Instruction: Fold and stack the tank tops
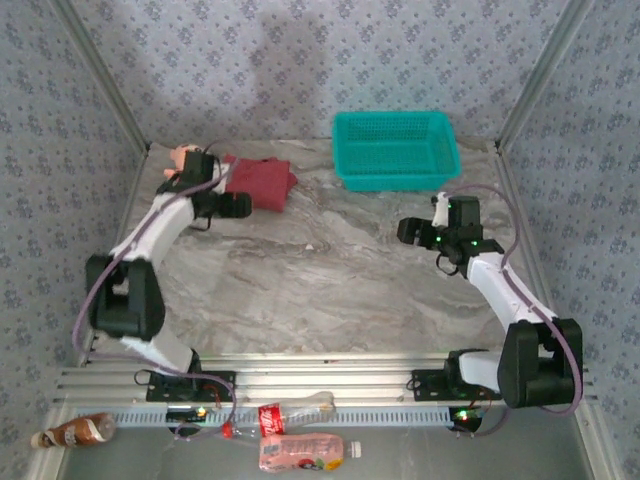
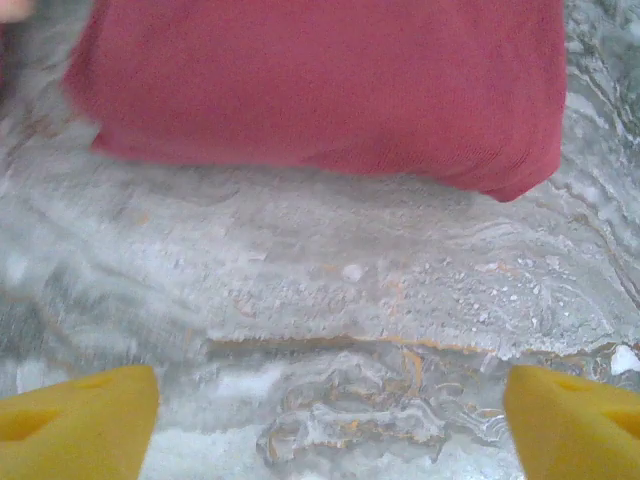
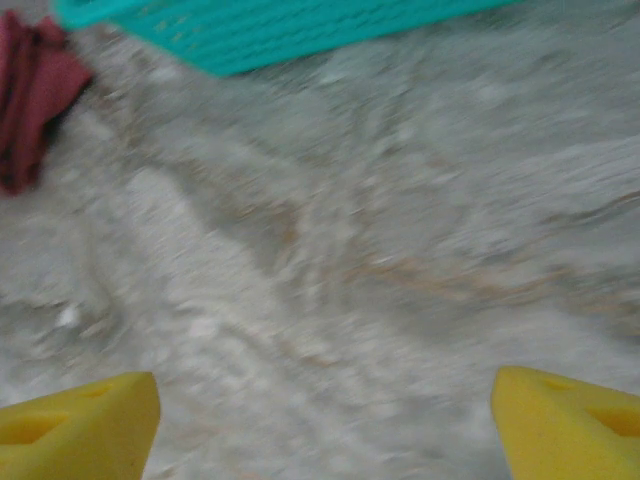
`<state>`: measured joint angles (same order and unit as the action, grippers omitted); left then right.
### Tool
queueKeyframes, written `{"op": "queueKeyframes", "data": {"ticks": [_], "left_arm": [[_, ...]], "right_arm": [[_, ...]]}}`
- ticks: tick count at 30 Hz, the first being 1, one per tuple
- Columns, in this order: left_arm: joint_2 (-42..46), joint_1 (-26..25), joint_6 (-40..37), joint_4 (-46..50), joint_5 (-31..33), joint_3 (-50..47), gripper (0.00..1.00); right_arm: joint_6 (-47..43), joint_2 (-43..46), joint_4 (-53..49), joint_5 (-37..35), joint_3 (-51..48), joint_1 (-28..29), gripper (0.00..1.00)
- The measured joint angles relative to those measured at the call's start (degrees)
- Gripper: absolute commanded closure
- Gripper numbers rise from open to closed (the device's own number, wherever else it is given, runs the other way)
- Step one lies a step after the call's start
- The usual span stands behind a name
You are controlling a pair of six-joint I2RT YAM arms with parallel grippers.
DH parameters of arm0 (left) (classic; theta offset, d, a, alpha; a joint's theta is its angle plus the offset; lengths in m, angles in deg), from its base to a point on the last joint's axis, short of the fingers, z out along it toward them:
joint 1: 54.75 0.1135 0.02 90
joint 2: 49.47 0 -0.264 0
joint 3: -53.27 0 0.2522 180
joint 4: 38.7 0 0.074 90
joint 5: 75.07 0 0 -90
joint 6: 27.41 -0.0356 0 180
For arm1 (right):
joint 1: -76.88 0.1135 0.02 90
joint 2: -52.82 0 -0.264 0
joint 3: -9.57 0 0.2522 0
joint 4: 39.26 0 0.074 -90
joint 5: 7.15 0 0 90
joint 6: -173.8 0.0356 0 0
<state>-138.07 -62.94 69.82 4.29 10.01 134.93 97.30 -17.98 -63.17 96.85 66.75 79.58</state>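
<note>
Tank tops (image 1: pixel 262 182) sat folded in a pile at the far left of the table (image 1: pixel 330 280), well apart from the teal basket (image 1: pixel 395 178) — my left gripper (image 2: pixel 330 425) hung just beside them, jaws wide, holding nothing — right gripper (image 3: pixel 325 425) same.

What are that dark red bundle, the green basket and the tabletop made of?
Dark red bundle: soft knit cloth, matte; a fine weave and rounded folded edges show. Teal basket: probably moulded plastic, its walls a mesh of small holes. Tabletop: looks like grey veined marble, perhaps only a printed surface.
</note>
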Motion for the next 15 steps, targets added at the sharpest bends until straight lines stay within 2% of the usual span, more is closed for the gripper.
{"op": "queueKeyframes", "data": {"ticks": [1, 2, 3, 7, 15], "left_arm": [[3.2, 0.7, 0.4, -2.7, -0.2, -4.7, 0.01], [5.3, 1.5, 0.6, -5.0, -0.2, -8.1, 0.00], [7.4, 2.8, 0.9, -8.4, -0.1, -12.3, 0.00], [8.0, 6.8, 0.9, -19.1, 1.2, -23.3, 0.00], [5.1, 7.8, -1.7, -37.3, 2.9, -29.2, 0.00]], "right_arm": [[-1.0, 0.0, 1.4, -1.5, -0.3, -1.4, 0.09], [-1.9, 0.0, 2.8, -2.8, -0.8, -2.4, 0.09], [-3.0, 0.0, 5.2, -4.4, -1.7, -3.6, 0.01], [-7.0, -1.9, 13.9, -8.7, -6.1, -6.7, 0.00], [-10.2, -10.7, 27.0, -11.2, -10.0, -9.7, 0.00]]}}
